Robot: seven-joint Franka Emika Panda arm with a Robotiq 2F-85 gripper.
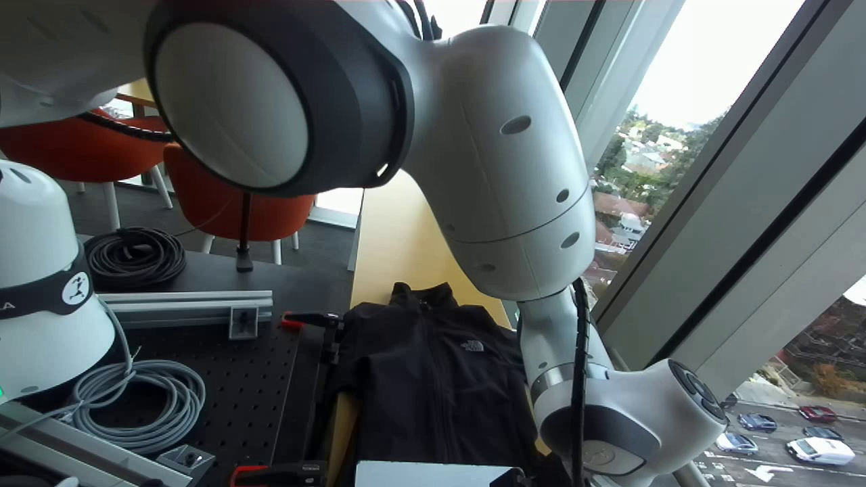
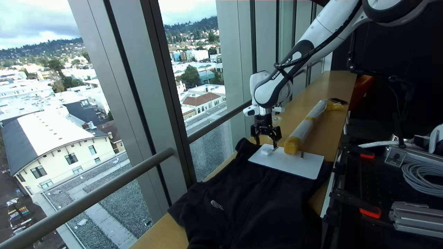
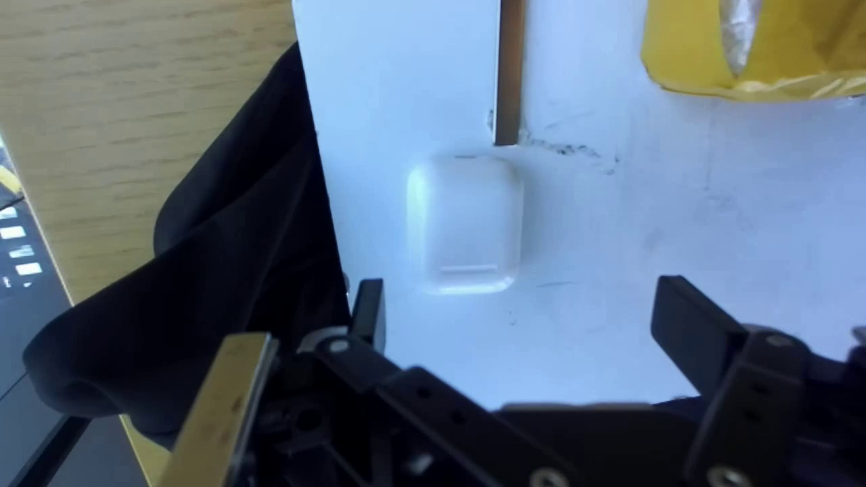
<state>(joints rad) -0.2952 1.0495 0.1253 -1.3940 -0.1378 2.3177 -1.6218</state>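
An exterior view shows you the long wooden table, with a handrail running along the windows beside it. A black North Face jacket is spread on the table, and past it lies a long wrapped roll with yellow tape around one end. A white panel rests partly on the jacket, and the roll's taped end reaches over its edge. Your gripper points down at the panel, its fingers spread wide; behind it stands a translucent cup. On the panel, a narrow brown-faced strip ends just beside a white earbud-style case. In the wrist view, you find that case lying just ahead of the gap between the fingers, closer to the left-hand one.
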